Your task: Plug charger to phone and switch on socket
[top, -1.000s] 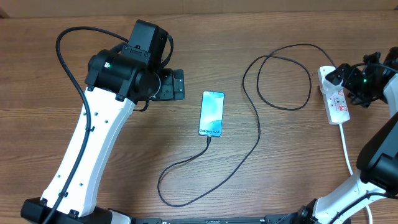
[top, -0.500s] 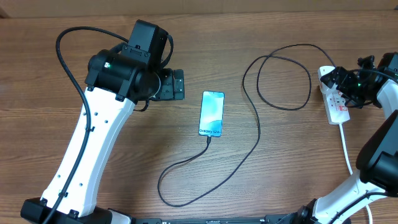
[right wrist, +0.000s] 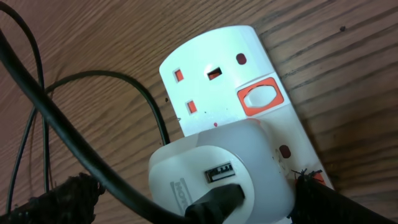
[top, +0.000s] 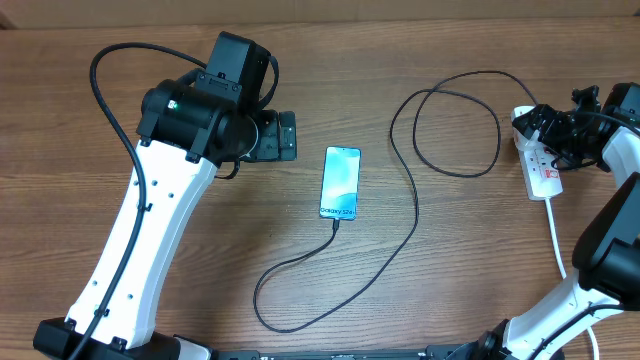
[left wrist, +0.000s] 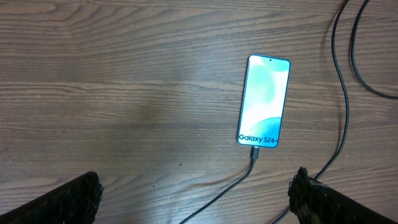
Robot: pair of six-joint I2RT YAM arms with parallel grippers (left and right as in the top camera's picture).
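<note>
Socket (right wrist: 205, 53) detail, right wrist only: rounded white adapter (right wrist: 217, 168), red rocker switch (right wrist: 261, 98); left gripper (left wrist: 196, 193) and right gripper (right wrist: 193, 186) spread open.

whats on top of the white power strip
A white boxy adapter sits plugged into the white power strip, a thin black cable in its port. It hides that outlet's holes; the free outlet and orange-framed switch beside it show.

Left arm link (top: 130, 240): is showing as a long white tapered shell.
Left wrist housing (top: 205, 110): is appearing black and blocky, carrying a small green light.
Left arm cable (top: 92, 70): is looping, thin and black.
Left fingertips (left wrist: 68, 199): are showing black and rough-textured.
Right arm (top: 612, 245): is showing white shells around a black middle segment.
</note>
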